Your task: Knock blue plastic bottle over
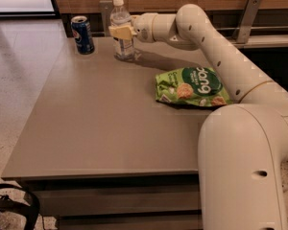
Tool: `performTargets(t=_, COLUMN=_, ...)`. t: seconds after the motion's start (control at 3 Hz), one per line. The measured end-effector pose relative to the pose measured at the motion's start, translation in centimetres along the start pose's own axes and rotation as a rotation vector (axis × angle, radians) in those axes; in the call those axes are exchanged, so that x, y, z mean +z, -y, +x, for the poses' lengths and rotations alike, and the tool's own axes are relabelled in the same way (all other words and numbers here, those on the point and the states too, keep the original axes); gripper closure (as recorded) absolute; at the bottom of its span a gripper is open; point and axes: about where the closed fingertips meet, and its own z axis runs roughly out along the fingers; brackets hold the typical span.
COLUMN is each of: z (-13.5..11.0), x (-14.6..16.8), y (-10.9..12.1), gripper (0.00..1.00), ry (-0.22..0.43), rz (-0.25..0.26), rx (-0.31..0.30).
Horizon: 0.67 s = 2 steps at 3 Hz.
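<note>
The blue plastic bottle (pixel 123 49) is clear with a white cap and stands upright at the far edge of the grey table (pixel 96 123). My gripper (pixel 121 31) reaches in from the right and sits against the bottle's middle, over its label. The white arm (pixel 216 47) stretches from the lower right across the table's right side to the bottle.
A short blue soda can (pixel 82 34) stands just left of the bottle. A green snack bag (pixel 192 86) lies on the table's right side under the arm. A wooden wall with metal brackets (pixel 247 13) runs behind. A black object (pixel 9 210) lies on the floor at lower left.
</note>
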Motion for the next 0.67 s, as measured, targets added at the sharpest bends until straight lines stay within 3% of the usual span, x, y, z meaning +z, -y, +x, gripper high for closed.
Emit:
performTargets(t=0.33, z=0.06, x=0.41, y=-0.26, gripper=0.5, ry=0.0, rz=-0.006, rx=0.001)
performTargets(t=0.67, z=0.02, x=0.46, y=-0.29, gripper=0.27, ry=0.0, rz=-0.007, rx=0.001)
